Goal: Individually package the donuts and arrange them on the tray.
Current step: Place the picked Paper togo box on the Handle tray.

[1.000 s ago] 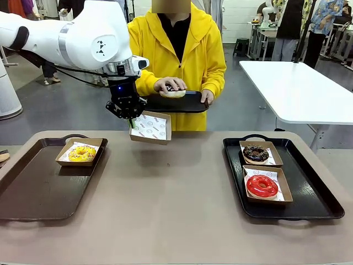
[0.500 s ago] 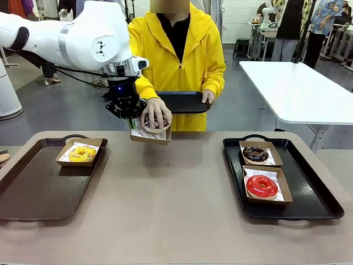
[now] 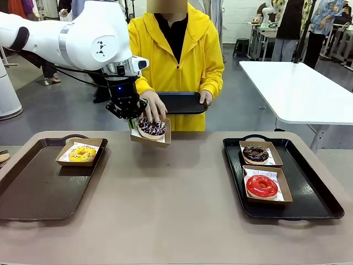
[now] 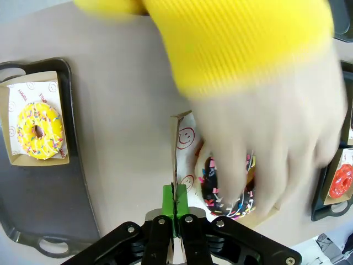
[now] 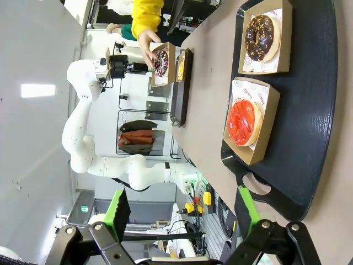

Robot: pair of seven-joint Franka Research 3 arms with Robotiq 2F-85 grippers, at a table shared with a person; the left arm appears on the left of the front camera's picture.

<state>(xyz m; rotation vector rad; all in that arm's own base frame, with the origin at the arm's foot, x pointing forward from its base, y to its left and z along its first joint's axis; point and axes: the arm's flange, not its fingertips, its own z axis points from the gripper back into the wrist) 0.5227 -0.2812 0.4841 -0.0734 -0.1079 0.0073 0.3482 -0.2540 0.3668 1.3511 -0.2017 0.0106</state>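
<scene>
A: What is the left gripper [image 3: 130,118] doing above the far side of the table [image 3: 176,193]?

B: Its jaws are pressing fully together on the wall of a cardboard box [image 3: 150,134], and it is holding that box in the air in front of the person. In the left wrist view the green pads [image 4: 175,212] are meeting on the thin box edge.

A: And the box's contents?

B: The sprinkled dark donut [image 3: 151,128] is sitting in the box, and the person's hand [image 3: 153,106] is resting just over it, blurred in the wrist view. The person's other hand [image 3: 206,97] is gripping a small black tray [image 3: 185,103].

A: Where are the other donuts lying?

B: The yellow donut [image 3: 81,154] is lying in its box on the left tray [image 3: 38,193]. The chocolate donut [image 3: 255,153] and the red donut [image 3: 262,186] are lying in separate boxes on the right tray [image 3: 314,199], chocolate farther from the robot.

A: And the right gripper [image 5: 181,212]?

B: It is hanging with its fingers spread wide, gripping nothing, looking along the right tray.
</scene>
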